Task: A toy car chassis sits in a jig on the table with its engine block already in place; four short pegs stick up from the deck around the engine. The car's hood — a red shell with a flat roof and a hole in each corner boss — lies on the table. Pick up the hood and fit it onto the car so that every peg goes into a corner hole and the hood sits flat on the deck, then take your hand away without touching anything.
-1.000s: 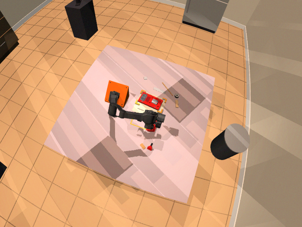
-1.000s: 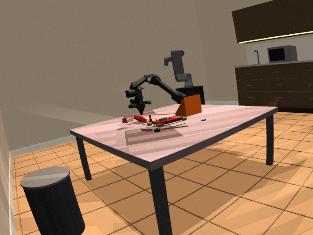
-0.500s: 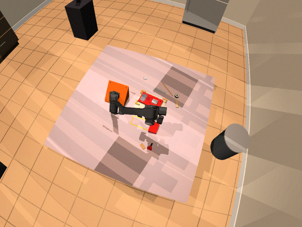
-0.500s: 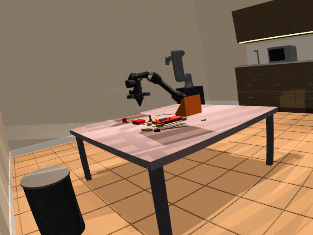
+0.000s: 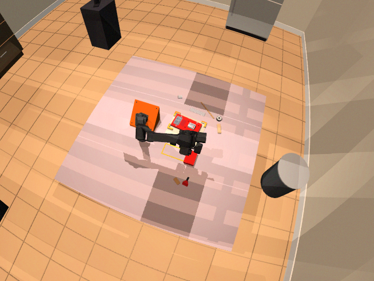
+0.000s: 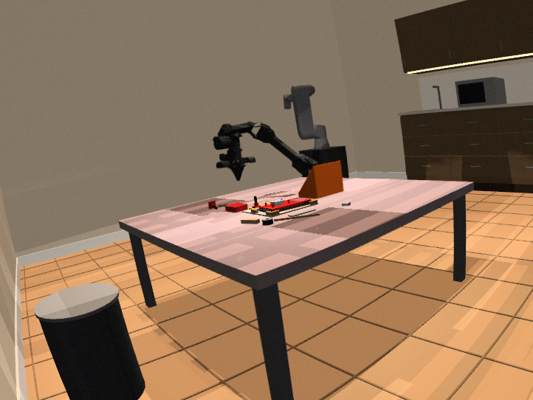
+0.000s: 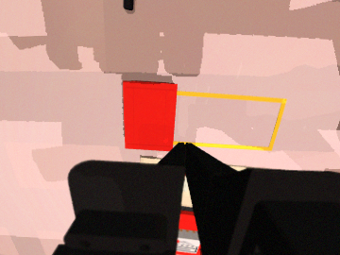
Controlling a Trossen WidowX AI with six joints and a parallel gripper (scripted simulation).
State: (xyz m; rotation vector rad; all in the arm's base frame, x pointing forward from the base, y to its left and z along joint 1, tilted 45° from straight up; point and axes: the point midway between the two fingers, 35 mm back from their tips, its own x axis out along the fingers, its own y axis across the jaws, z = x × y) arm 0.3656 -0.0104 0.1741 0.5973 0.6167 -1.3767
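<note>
The red hood lies flat on the table with a broad plain face up, over one end of the yellow outline. No corner holes can be made out. My gripper is shut and empty, well above the table. In the wrist view its tips appear just beside the hood's lower right corner. The red chassis sits in the jig with yellow corners. The engine block is on its deck. The pegs are too small to tell clearly.
An orange wedge stands by the arm's base. A small red piece with a black stem and a tan block lie beyond the hood. A ruler, a stick, a round roll and another tan block lie near the jig.
</note>
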